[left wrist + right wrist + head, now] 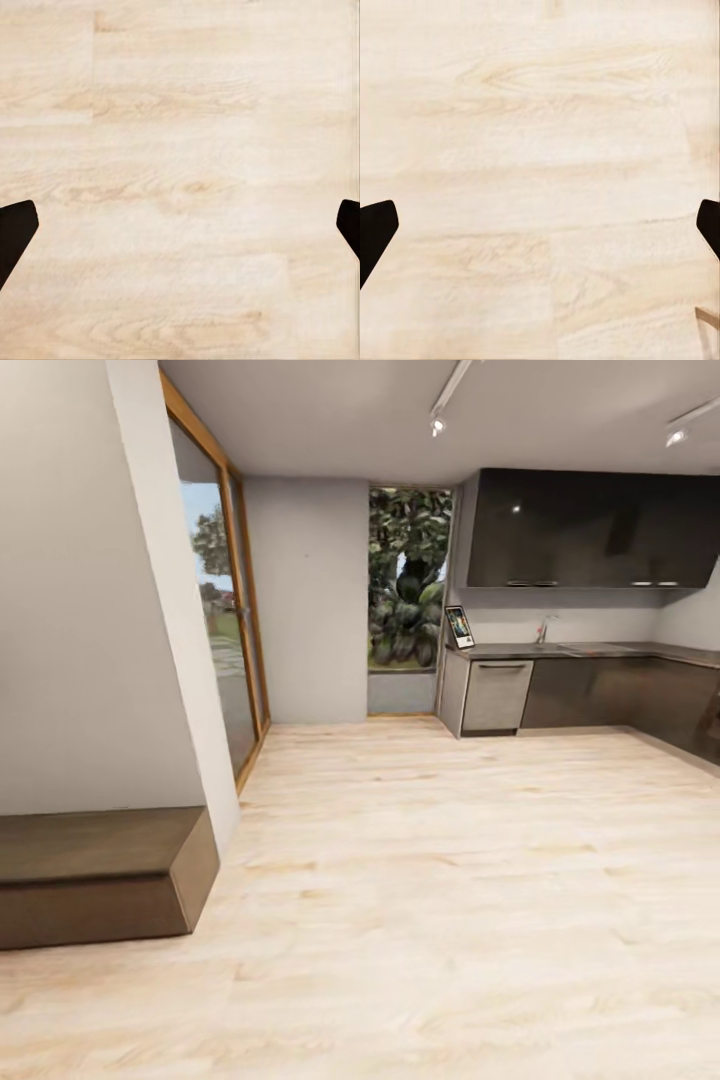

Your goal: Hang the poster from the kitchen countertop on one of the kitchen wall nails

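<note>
Far across the pale wooden floor (430, 880), the poster (459, 627) stands upright at the left end of the kitchen counter (590, 651), leaning back against the light-grey wall just beside a tall window (408, 575) full of green foliage. Its white border and dark picture are visible, but the detail is too small to make out. Further along the same grey top a chrome tap (545, 628) rises over the sink. Grey and dark glossy cabinet fronts (560, 695) run beneath, and dark glossy wall cabinets (590, 528) hang above. A tiny dark speck on the plain wall panel (306, 600) left of the window may be a wall nail (304, 574); it is too small to be sure.

To the left, a glass door in a wooden frame (222, 595) looks outdoors, and a low brown bench (100, 875) sits against the near wall.

The left end effector (180, 229) hangs over bare floorboards, its two dark fingertips (15, 229) at opposite edges of the left wrist view, spread wide with nothing between them. The right end effector (540, 229) is the same: fingertips (375, 229) wide apart over the floor, holding nothing.
</note>
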